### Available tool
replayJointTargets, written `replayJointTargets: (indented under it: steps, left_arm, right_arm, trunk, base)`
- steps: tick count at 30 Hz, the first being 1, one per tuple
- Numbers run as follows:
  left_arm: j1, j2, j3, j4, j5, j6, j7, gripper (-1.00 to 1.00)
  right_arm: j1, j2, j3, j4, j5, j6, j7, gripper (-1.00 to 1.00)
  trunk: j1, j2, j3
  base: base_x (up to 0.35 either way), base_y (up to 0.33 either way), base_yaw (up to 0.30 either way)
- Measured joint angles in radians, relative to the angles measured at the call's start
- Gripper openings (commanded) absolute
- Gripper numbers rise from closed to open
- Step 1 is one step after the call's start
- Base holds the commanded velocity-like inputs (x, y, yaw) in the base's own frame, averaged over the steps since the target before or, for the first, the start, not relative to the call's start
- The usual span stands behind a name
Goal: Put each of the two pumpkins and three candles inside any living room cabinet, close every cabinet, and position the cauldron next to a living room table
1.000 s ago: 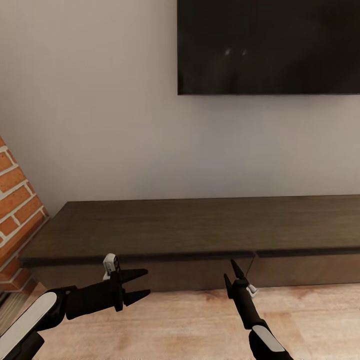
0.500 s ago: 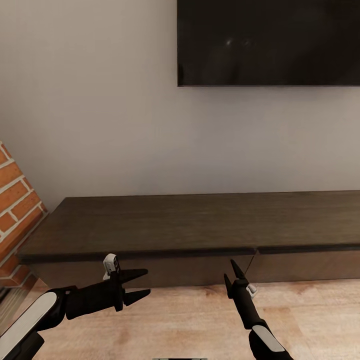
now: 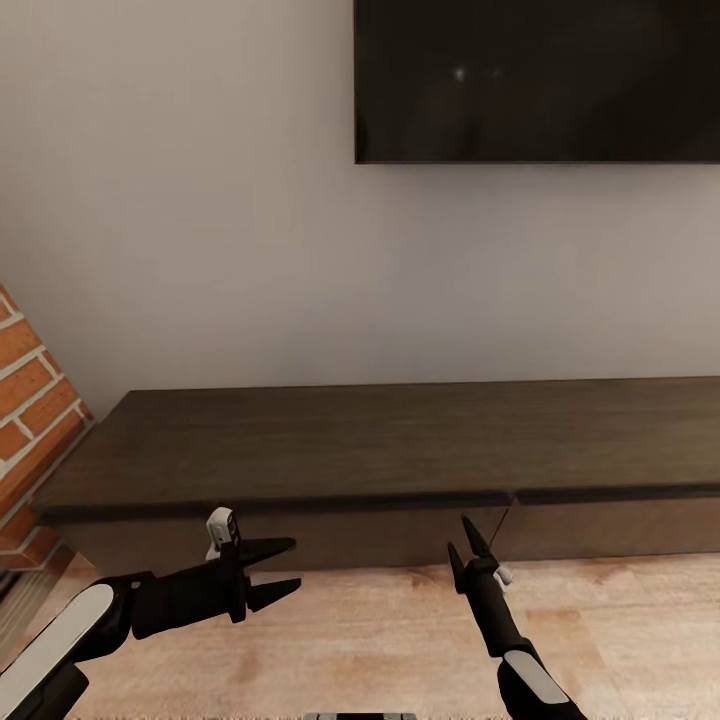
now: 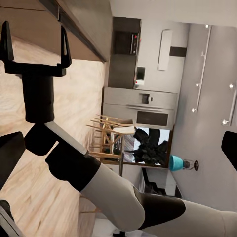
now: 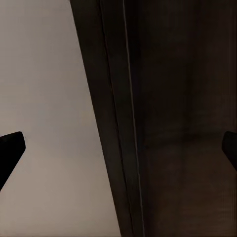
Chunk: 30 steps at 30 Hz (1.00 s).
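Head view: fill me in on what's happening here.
The robot faces the cabinet under a wall-mounted TV, with a brick wall at the left. Both drawers look shut and the cabinet top is bare. The left gripper and the right gripper are open and empty, hanging over the wood floor just short of the cabinet front. Nothing is being handled at this moment.

Long, low dark-brown cabinet [image 3: 400, 450] against the pale wall, flat top bare, both drawers shut.
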Motion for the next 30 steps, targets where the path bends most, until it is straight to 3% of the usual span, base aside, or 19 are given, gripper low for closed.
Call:
replayJointTargets:
  steps: [8, 21, 30]
  left_arm:
    - [0.000, 0.000, -0.001, 0.000, 0.001, 0.000, 0.000, 1.00]
    - [0.000, -0.001, -0.002, 0.000, 0.000, 0.000, 0.000, 1.00]
    - [0.000, -0.001, -0.001, 0.000, 0.000, 0.000, 0.000, 1.00]
  right_arm:
    - [0.000, -0.001, 0.000, -0.001, 0.001, -0.001, 0.009, 1.00]
    - [0.000, -0.001, 0.001, -0.004, 0.021, -0.001, 0.039, 1.00]
    - [0.000, -0.001, 0.001, -0.007, 0.030, -0.002, 0.072, 1.00]
  trunk:
    - [0.001, -0.001, -0.008]
    - [0.005, -0.003, -0.046]
    - [0.005, -0.003, -0.047]
  base:
    - [0.000, 0.000, 0.000]
    - [0.000, 0.000, 0.000]
    - [0.000, 0.000, 0.000]
